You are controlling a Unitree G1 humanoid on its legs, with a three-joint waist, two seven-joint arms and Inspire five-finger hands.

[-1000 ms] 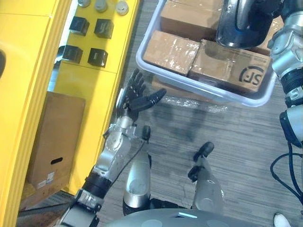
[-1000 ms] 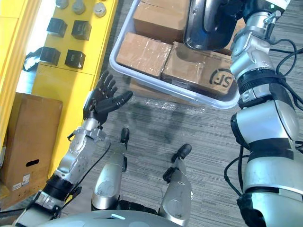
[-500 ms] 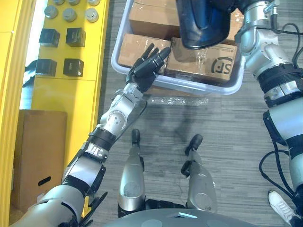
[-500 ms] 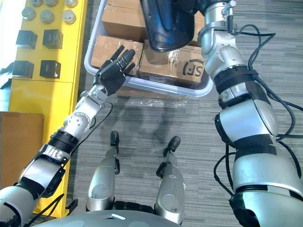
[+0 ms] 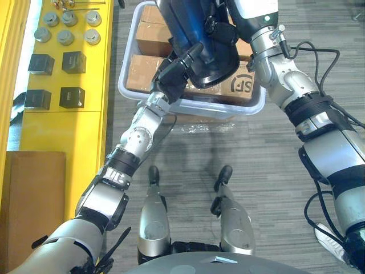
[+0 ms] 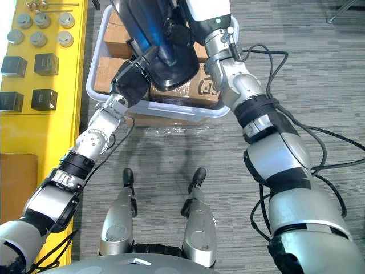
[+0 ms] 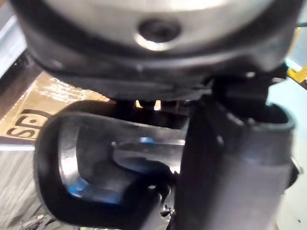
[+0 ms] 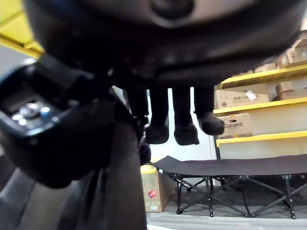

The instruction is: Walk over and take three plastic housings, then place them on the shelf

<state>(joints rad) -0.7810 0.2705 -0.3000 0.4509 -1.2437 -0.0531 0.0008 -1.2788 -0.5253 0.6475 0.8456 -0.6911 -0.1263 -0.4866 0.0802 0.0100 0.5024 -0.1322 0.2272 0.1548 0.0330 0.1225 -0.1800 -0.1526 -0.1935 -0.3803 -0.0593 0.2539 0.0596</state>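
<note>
Blue-black plastic housing (image 5: 214, 54) above the crate (image 5: 217, 111), long axis running away, leftward

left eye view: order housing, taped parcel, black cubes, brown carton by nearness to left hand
1. Dark blue housing, right by the left hand.
2. Taped parcel, just to its left.
3. Black cubes, on the yellow shelf.
4. Brown carton, lower left.

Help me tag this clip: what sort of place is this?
Probably a warehouse or stockroom: a yellow shelf holding small parts, taped cardboard boxes in a grey tote, cartons on yellow racks.
</note>
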